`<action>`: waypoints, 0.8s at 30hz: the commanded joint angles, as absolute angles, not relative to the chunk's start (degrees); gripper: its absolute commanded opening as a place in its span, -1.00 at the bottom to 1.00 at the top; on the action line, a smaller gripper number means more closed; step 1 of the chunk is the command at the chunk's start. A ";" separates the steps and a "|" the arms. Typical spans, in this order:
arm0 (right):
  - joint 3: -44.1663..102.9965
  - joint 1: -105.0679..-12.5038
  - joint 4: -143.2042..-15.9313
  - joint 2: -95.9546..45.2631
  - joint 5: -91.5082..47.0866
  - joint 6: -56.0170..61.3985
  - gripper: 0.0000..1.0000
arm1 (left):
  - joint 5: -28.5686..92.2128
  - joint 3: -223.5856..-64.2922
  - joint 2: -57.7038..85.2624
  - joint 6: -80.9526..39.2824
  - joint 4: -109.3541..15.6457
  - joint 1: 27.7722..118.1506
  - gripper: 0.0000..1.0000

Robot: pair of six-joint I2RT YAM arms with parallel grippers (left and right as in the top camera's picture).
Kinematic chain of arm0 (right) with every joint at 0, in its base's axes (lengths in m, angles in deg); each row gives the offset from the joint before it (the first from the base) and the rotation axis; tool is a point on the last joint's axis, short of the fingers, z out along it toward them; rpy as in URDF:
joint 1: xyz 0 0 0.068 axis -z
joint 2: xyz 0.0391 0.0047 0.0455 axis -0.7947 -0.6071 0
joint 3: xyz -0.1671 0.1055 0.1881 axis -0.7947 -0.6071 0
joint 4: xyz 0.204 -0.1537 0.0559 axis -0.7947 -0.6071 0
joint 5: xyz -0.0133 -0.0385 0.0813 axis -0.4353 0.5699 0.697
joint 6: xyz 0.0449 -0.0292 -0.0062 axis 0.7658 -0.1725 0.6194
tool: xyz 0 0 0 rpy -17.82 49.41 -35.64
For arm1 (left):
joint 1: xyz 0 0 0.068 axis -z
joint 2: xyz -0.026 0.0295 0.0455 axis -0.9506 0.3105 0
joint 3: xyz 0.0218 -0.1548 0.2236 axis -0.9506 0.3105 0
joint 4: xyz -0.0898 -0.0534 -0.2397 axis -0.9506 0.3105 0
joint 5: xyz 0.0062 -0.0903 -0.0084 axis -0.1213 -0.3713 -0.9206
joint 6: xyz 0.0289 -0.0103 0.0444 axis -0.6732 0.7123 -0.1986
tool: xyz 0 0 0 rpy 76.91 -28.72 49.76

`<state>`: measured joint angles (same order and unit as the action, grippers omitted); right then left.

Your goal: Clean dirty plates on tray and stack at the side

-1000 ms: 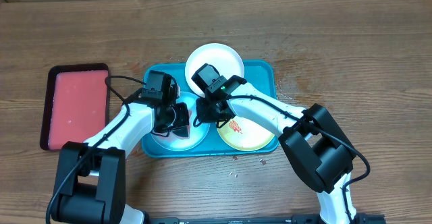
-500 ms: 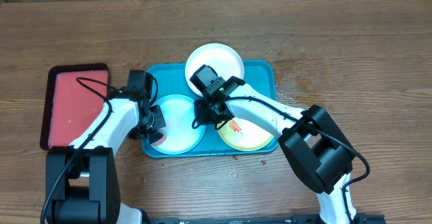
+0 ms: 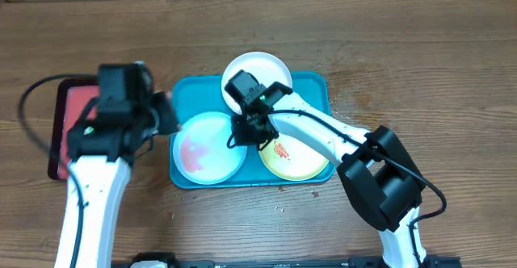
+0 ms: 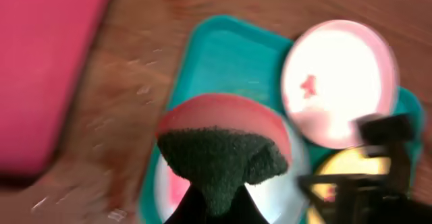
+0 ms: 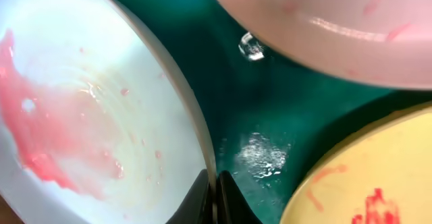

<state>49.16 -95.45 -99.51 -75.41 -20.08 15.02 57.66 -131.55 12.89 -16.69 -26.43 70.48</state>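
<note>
The turquoise tray (image 3: 317, 87) holds three plates. The light blue plate (image 3: 208, 147) sits front left and is smeared pink. My right gripper (image 3: 246, 131) is shut on its right rim, and the right wrist view shows the rim (image 5: 202, 150) pinched between the jaws of the right gripper (image 5: 214, 197). The white plate (image 3: 262, 68) overhangs the tray's far edge. The yellow-green plate (image 3: 297, 160) carries red marks. My left gripper (image 3: 161, 113) hovers by the tray's left edge. It is shut on a green-and-pink sponge (image 4: 223, 150), which hides the fingertips.
A smaller dark-rimmed red tray (image 3: 69, 119) lies left of the turquoise tray, under the left arm. Small crumbs (image 3: 283, 189) dot the wooden table in front of the tray. The right arm reaches across the tray from the front right.
The left arm has swung left and lifted off the light blue plate, carrying the sponge toward the red tray. The right gripper has closed on that plate's rim.
</note>
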 commanded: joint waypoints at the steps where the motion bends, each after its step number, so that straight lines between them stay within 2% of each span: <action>1: 57.27 -95.45 -103.82 -75.45 -23.62 12.31 -0.93 | 62.01 -131.72 11.76 -15.64 -23.06 64.38 -0.92; 12: 76.86 -99.80 -125.98 -75.45 -57.70 11.02 -0.92 | 60.87 -131.68 11.87 -15.67 -16.86 46.81 -0.91; 17: 77.49 -103.21 -128.69 -75.45 -65.85 3.37 -0.93 | 60.89 -131.68 11.87 -15.67 -16.79 45.15 -0.92; 24: 77.49 -106.97 -128.65 -75.45 -77.98 2.14 -0.93 | 60.94 -131.66 11.87 -15.69 -16.16 45.15 -0.91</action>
<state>76.00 -106.12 -129.11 -75.41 -68.08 3.94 61.18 -131.46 12.22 -16.52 -16.24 45.39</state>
